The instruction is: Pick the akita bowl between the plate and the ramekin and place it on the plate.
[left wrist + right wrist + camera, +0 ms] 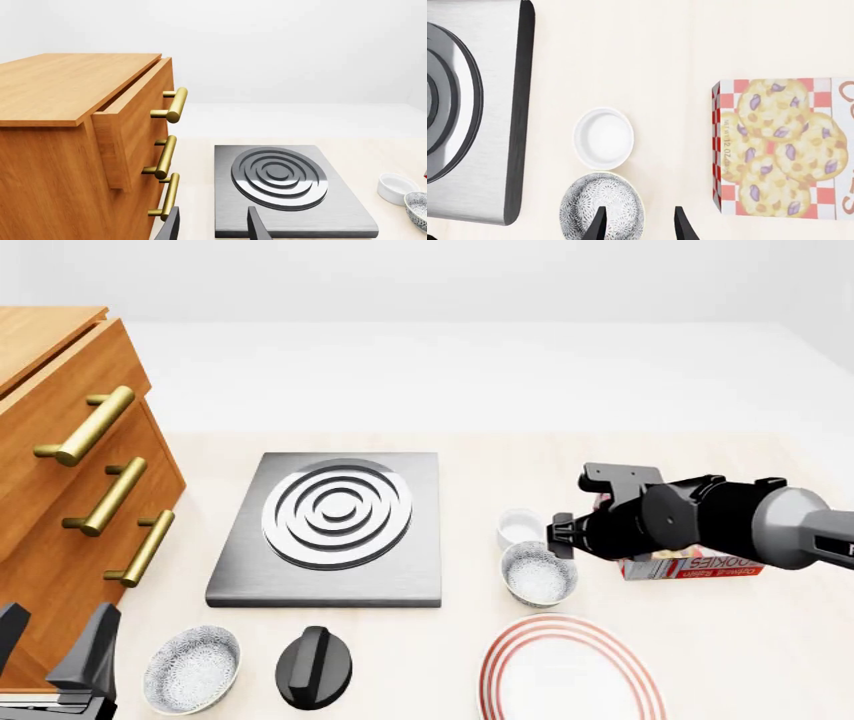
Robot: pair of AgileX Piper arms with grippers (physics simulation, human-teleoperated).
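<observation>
The akita bowl (539, 573), dark speckled outside and white inside, sits between the red-ringed plate (571, 672) and the small white ramekin (519, 526). My right gripper (562, 540) hovers open just above the bowl's right side. In the right wrist view its gripper (639, 226) straddles the rim of the akita bowl (582, 202), one finger over the inside and one outside, with the ramekin (603, 138) just beyond. My left gripper (51, 642) stands open and empty at the near left by the cabinet. The left wrist view shows its gripper (212, 229), the ramekin (396, 187) and the akita bowl (419, 210).
A cookie box (694, 566) lies under my right arm. A grey stove plate (334, 525) lies in the middle. A wooden cabinet (54, 490) with brass handles fills the left. A second speckled bowl (192, 670) and a black knob (315, 667) sit near the front.
</observation>
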